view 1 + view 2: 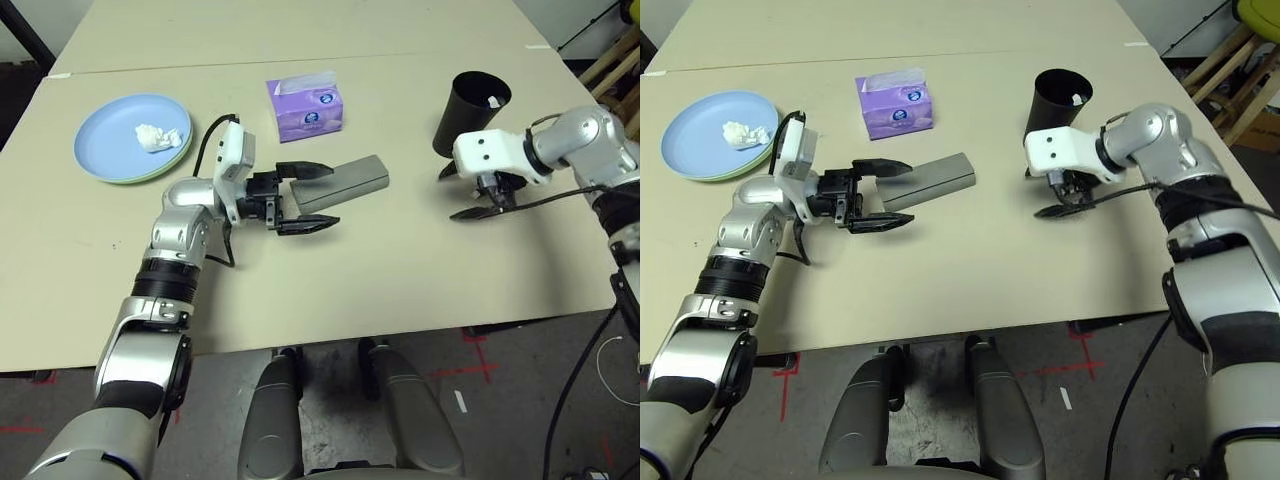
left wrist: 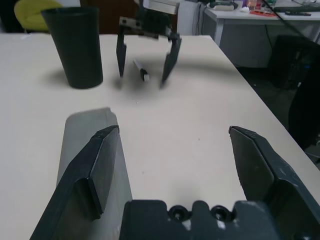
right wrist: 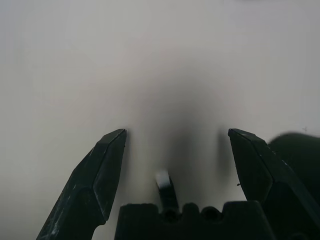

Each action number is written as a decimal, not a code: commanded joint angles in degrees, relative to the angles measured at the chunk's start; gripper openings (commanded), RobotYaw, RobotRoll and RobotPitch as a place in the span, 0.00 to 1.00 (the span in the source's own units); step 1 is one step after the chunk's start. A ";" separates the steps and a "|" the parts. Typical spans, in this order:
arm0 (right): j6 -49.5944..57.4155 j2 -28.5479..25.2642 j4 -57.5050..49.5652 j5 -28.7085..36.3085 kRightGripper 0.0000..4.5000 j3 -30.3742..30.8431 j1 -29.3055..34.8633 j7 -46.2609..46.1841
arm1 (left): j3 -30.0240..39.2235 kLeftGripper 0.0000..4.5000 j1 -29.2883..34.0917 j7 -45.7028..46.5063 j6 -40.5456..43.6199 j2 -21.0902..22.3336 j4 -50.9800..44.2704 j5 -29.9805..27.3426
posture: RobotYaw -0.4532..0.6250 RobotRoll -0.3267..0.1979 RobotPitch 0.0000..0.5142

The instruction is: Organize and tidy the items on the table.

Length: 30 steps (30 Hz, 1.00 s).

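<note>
Beige table (image 1: pixel 400 270) lies bare at the frame's lower centre. Just above it, at centre left, the left gripper (image 1: pixel 305 197) is spread wide and grasps nothing; the grey glasses case (image 1: pixel 345 182) sits between and just beyond its fingers, so a careless closing could shove it askew. At centre right, the right gripper (image 1: pixel 478 192), likewise released, is poised over a white pen (image 2: pixel 140 70); a thin pen may roll away. Behind stands the black cup (image 1: pixel 470 112), easily toppled.

Beige counter (image 1: pixel 400 270) carries stacked plates, light blue plate (image 1: pixel 120 130) over pale green plate (image 1: pixel 150 176), at far left. Purple tissue box (image 1: pixel 306 107) and grey glasses case (image 1: pixel 345 183) sit mid-counter. Black cup (image 1: pixel 470 112) stands far right, a white pen (image 2: pixel 141 70) lying near it.
</note>
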 commanded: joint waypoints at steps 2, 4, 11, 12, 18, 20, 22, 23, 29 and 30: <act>-4.64 -0.43 4.94 -5.99 1.00 2.60 -3.36 -1.75 | -0.95 1.00 0.93 -0.54 0.48 0.01 -1.58 0.21 | 0.51 0.62 0.43; -5.86 -0.24 6.07 -7.69 1.00 3.33 -4.23 -1.28 | -0.93 1.00 0.86 -0.43 0.52 -0.12 -1.61 0.19 | 0.51 0.62 0.43; -8.36 0.23 7.80 -12.23 1.00 5.12 -5.15 -2.03 | -0.91 1.00 0.86 -0.16 0.66 -0.37 -1.85 0.18 | 0.51 0.62 0.45; -8.51 0.36 7.91 -12.52 1.00 5.10 -5.17 -2.04 | -0.91 1.00 0.93 -0.13 0.67 -0.38 -1.94 0.18 | 0.51 0.62 0.44; -9.16 1.11 8.52 -14.71 1.00 5.38 -5.55 -3.51 | -0.87 1.00 1.25 0.32 0.76 -0.56 -2.56 0.18 | 0.52 0.62 0.44; -9.26 1.44 8.73 -15.17 1.00 5.37 -5.69 -3.90 | -0.86 1.00 1.43 0.48 0.79 -0.63 -2.78 0.18 | 0.52 0.62 0.44; -9.37 1.71 8.98 -15.68 1.00 5.43 -5.87 -4.50 | -0.83 1.00 1.58 0.65 0.86 -0.66 -3.00 0.16 | 0.52 0.62 0.44; -9.50 1.78 9.11 -15.98 1.00 5.48 -5.97 -4.81 | -0.81 1.00 1.67 0.71 0.91 -0.65 -3.14 0.13 | 0.52 0.62 0.45; -9.78 2.04 9.76 -16.97 1.00 5.67 -6.92 -5.75 | -0.65 1.00 2.37 1.06 1.36 -0.43 -4.23 -0.10 | 0.53 0.62 0.47; -9.82 2.02 9.83 -17.09 1.00 5.69 -7.09 -5.84 | -0.64 1.00 2.59 1.15 1.47 -0.40 -4.54 -0.16 | 0.53 0.62 0.47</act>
